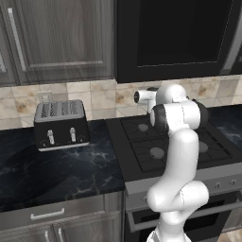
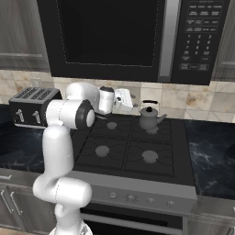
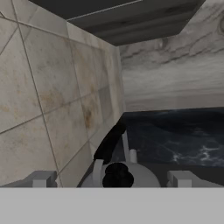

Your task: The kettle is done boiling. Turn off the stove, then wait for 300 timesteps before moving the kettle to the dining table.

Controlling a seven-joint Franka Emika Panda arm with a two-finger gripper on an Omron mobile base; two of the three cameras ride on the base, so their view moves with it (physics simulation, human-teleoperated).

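- Right now we see the kettle (image 2: 148, 117) standing upright on the back right burner of the stove (image 2: 137, 158), close to the tiled wall, its spout pointing right in the right base view.
- Our gripper (image 2: 125, 99) hangs above the back of the cooktop, just left of the kettle and a little higher than its lid; it is not touching anything.
- Through the hand view we look across the kettle's lid knob (image 3: 117, 174) and black arched handle (image 3: 108, 142), which sit between our two fingertips (image 3: 42, 179), so the kettle lies straight ahead of the jaws and close.
- We hold the jaws spread wide with nothing between them.
- The handle's arch runs away from the hand along its line of sight, not across it.
- The knobs (image 2: 131, 198) sit along the silver front strip, well below and nearer the base than the hand; we judge turning off the burner means bringing the hand back and down, away from the kettle.
- A toaster (image 1: 61, 125) stands on the counter left of the stove.
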